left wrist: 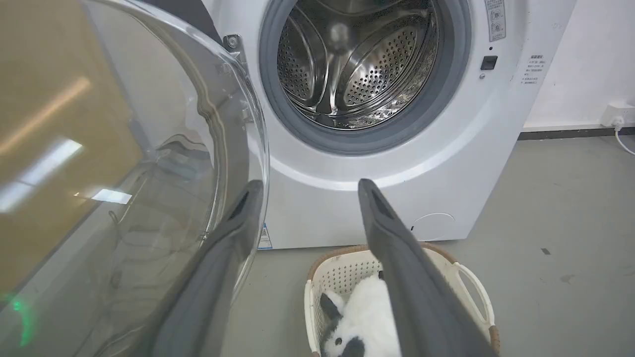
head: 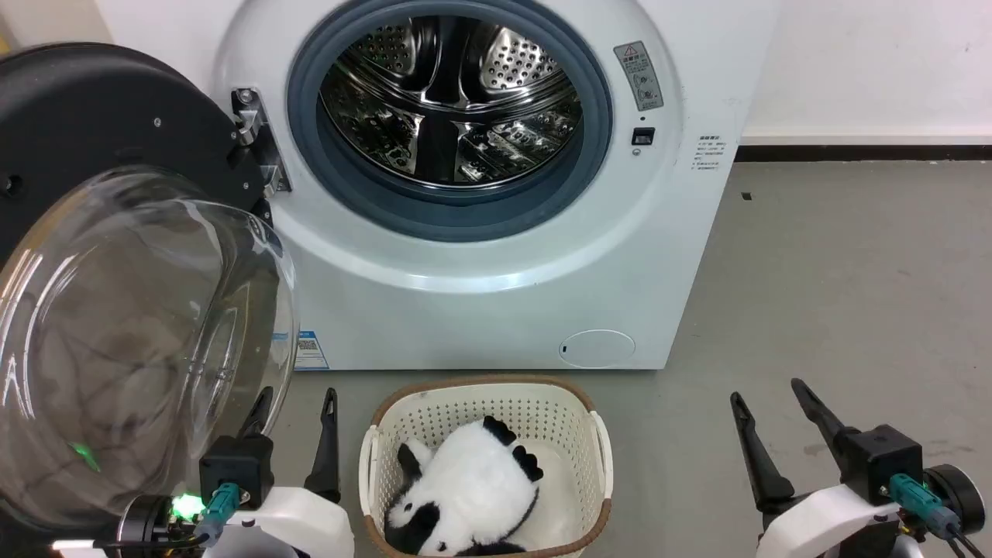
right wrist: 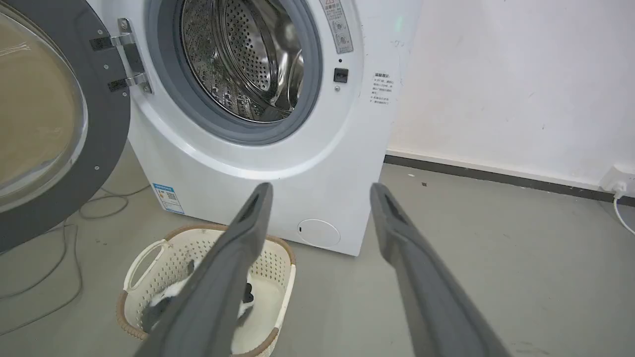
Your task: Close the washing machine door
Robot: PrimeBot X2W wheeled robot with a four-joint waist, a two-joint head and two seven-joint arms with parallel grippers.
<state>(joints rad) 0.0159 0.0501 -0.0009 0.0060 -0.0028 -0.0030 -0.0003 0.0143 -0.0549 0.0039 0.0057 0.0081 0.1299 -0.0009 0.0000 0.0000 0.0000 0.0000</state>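
Observation:
The white washing machine (head: 496,310) fills the upper middle of the head view, its steel drum (head: 449,101) exposed. Its door (head: 101,116) hangs swung wide open to the left on a metal hinge (head: 256,139), the clear glass bowl (head: 139,341) bulging toward me. My left gripper (head: 298,403) is open at the lower left, one finger just beside the bowl's lower edge; whether it touches I cannot tell. In the left wrist view the bowl (left wrist: 124,188) sits against the left finger. My right gripper (head: 767,399) stands open at the lower right over bare floor, holding nothing.
A cream perforated basket (head: 573,418) holding a black-and-white plush panda (head: 465,488) stands on the grey floor right before the machine, between my grippers. Cables (right wrist: 74,218) lie on the floor under the door. A wall socket (right wrist: 617,181) sits at the far right.

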